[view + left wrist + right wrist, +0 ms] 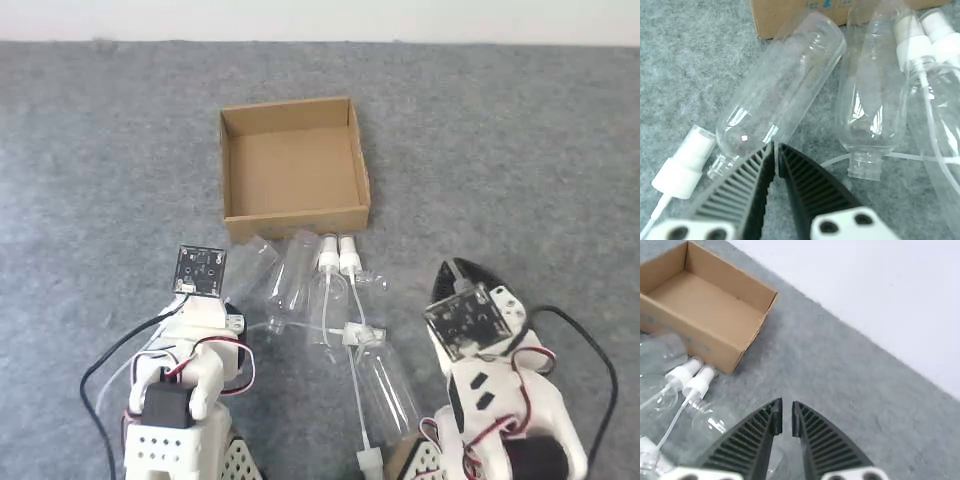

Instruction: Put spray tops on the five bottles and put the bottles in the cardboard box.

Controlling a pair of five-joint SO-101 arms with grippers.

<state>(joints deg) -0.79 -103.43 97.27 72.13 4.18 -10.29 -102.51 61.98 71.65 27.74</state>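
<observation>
The open cardboard box (295, 170) (705, 305) stands at the back with nothing inside. In front of it lie several clear bottles. Two uncapped bottles (785, 85) (872, 90) lie side by side, necks toward my left gripper (775, 147), which is shut with its tips just short of the nearer bottle. A loose spray top (682, 167) lies beside that bottle's neck. Two loose white spray tops (328, 258) (350, 255) point at the box. Another uncapped bottle (385, 385) lies nearer the arms. My right gripper (786, 412) (462, 272) is shut over bare carpet, right of the bottles.
Grey carpet (520, 150) covers the table, open to the left and right of the box. A loose spray top with a long tube (368, 462) lies at the front edge between the two arm bases. A white wall (880, 295) runs behind.
</observation>
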